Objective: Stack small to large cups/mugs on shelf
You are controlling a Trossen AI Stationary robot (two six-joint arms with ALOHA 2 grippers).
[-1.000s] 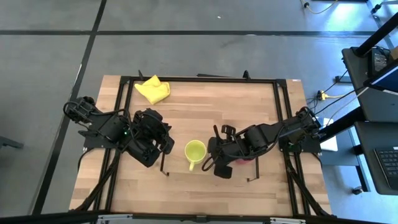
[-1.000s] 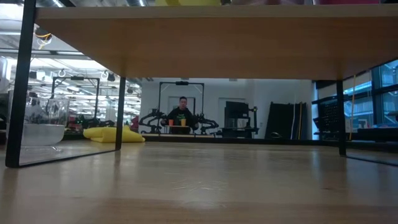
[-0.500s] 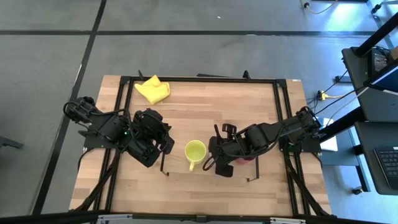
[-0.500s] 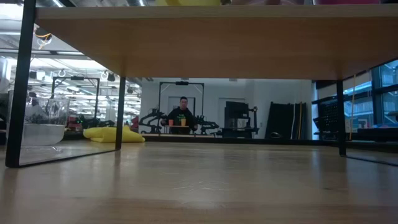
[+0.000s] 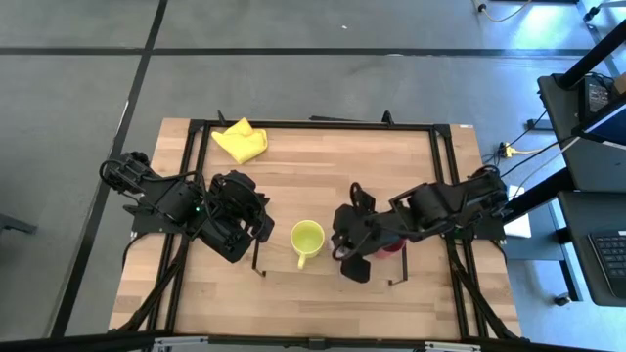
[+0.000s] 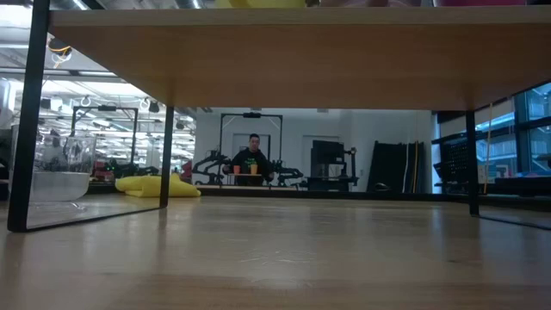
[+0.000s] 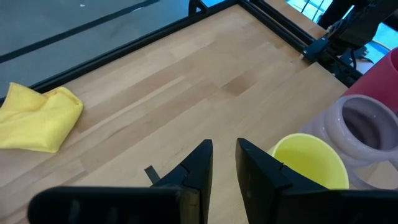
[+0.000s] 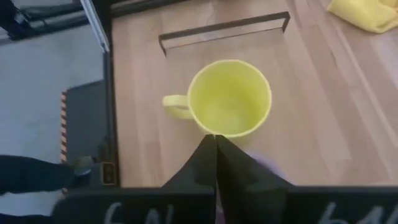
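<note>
The right tool (image 5: 344, 246), closed and empty, hovers over the purple mug (image 7: 365, 124) on the shelf (image 5: 323, 269), beside the yellow mug (image 5: 306, 237). Best to back off without nudging either. The red cup (image 5: 391, 246) stands just beyond. The left tool (image 5: 256, 227) waits part-open beside the shelf, holding nothing.

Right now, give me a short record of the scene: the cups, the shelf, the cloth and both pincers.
yellow-green mug: upright on the shelf, empty, handle toward the table's front edge
purple mug: right beside the yellow-green mug
red cup: to the right of the purple mug
yellow cloth: far left corner of the table, off the shelf
left pincer: slightly open, empty, near the shelf's left end
right pincer: shut, over the purple mug
</note>
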